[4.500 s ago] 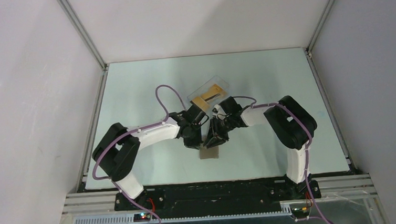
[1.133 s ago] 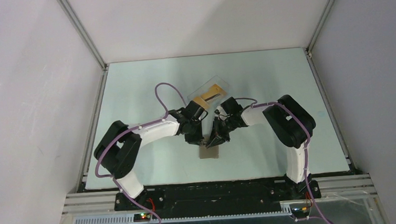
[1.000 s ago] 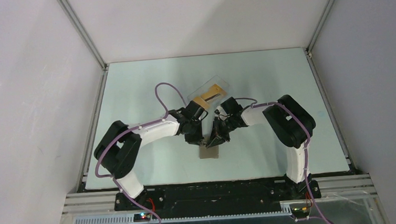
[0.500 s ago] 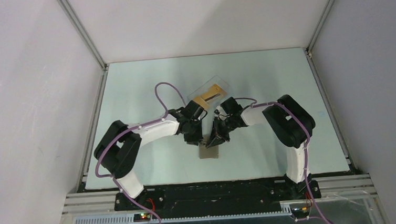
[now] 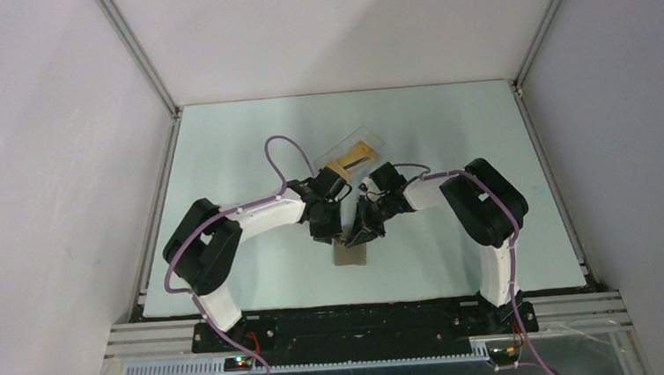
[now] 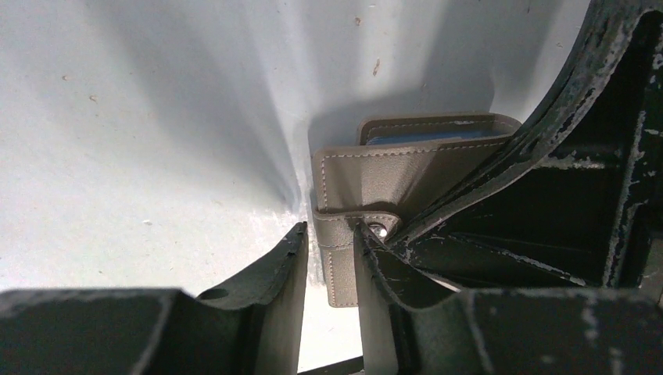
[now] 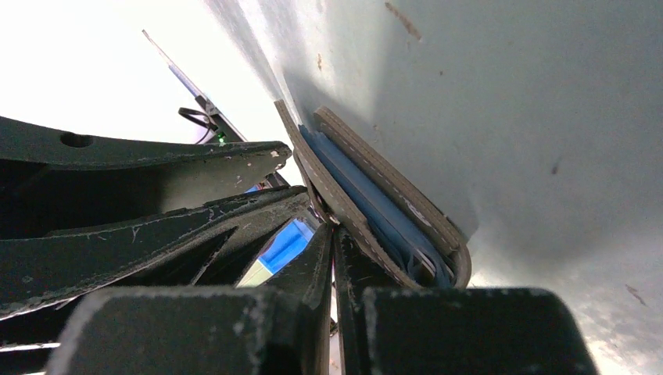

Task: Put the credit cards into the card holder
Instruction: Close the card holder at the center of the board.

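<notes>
Left tool wider astride card holder

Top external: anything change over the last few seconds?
The left arm swung its elbow slightly toward centre, cable loop following. The right gripper closed on the card holder's edge and the left gripper opened. In place: card holder, clear box with credit card, left gripper with jaws parted around the holder's edge, right gripper shut.

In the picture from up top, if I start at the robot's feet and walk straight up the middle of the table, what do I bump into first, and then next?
card holder → left gripper and right gripper, side by side → clear box with the credit cards inside
</notes>
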Motion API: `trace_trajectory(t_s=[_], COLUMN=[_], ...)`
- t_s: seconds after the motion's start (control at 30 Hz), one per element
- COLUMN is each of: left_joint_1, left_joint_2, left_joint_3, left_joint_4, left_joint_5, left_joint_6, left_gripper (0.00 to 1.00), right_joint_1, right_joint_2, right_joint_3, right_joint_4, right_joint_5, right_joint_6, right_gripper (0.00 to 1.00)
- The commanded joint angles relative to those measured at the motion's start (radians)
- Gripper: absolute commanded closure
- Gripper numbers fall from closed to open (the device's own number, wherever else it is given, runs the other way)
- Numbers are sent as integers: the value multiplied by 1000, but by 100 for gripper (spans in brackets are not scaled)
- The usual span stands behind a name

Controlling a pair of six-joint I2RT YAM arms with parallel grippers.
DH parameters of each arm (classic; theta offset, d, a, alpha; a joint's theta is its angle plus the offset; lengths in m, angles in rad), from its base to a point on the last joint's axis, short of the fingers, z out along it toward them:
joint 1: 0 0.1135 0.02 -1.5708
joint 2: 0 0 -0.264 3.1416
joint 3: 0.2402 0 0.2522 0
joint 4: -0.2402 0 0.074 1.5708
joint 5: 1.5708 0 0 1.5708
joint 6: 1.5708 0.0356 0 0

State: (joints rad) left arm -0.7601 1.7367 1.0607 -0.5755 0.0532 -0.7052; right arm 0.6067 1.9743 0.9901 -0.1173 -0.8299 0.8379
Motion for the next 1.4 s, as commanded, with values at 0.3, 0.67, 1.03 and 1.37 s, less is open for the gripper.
trace_trajectory(t_s=[0.3,0.67,1.03,1.37], left_joint_1=[-44,-43,-45,-57], left_joint_2=[69,72,76,102], left_joint_3=[8,10,12,33], left_joint_4=[30,26,26,-3], left_joint_5=[51,49,51,24], left_joint_6=[-56,-51,-46,-58], left_gripper=[69,70,71,73], right_joint_1=[40,39,70,114], right_joint_2=[24,42,56,90], right_joint_3=[-25,-24,-24,-15], right_joint_4=[-11,-42,-47,-116], right_joint_5=[238,313,452,583], right_joint_6=[-15,32,73,75], right_gripper=[83,85,90,95])
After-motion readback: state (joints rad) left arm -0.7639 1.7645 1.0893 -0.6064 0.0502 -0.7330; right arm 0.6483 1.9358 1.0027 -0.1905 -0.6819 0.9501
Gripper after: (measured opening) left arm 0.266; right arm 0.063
